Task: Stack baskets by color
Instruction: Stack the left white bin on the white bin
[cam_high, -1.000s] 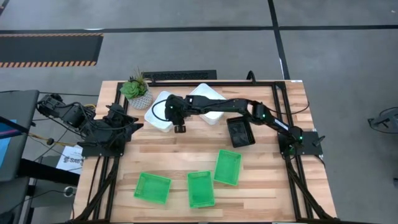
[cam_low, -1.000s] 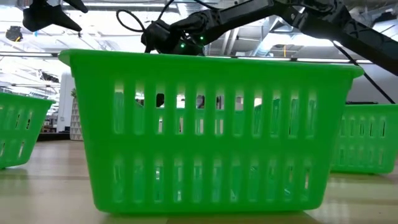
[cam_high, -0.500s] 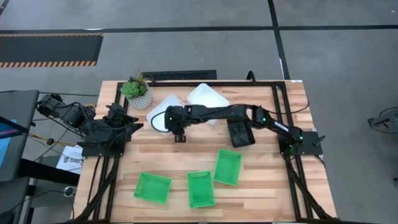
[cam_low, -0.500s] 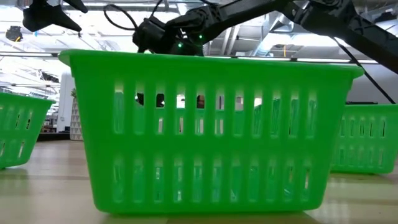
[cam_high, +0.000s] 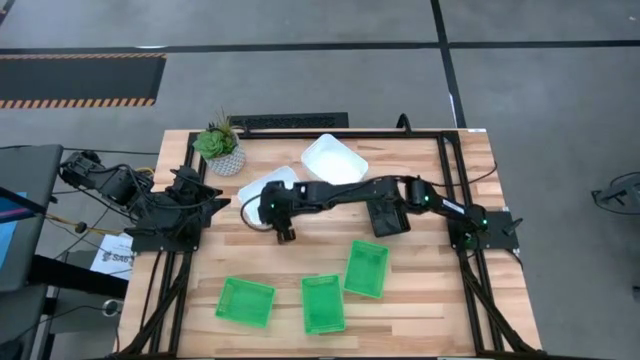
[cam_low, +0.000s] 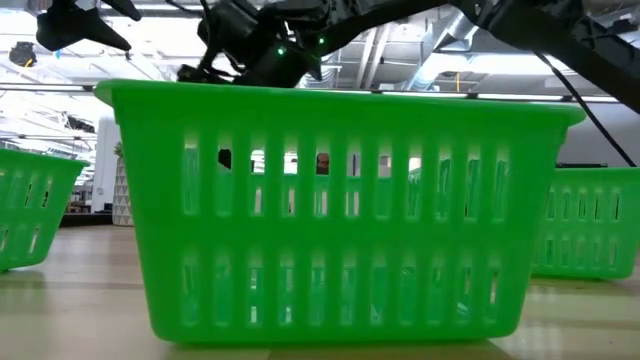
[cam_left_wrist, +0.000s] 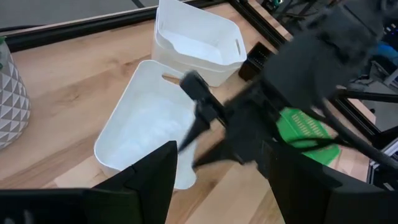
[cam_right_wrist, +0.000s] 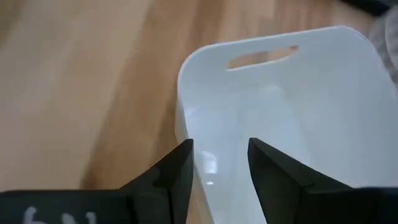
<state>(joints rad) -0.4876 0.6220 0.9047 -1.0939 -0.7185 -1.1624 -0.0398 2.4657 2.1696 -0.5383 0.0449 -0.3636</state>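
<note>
- I am seeing the table carrying three green baskets in a row, well short of the right gripper.
- The right gripper is reaching over the loose white basket, its fingers partly open at that basket's long side wall, not clamping it.
- A second white basket is sitting beyond it, and the black basket is lying under the right arm.
- The left gripper is waiting just beside the loose white basket; I cannot tell its grip.

place: likely lab/workshop | cues: concrete floor, hazard-striped mat, framed wooden table
</note>
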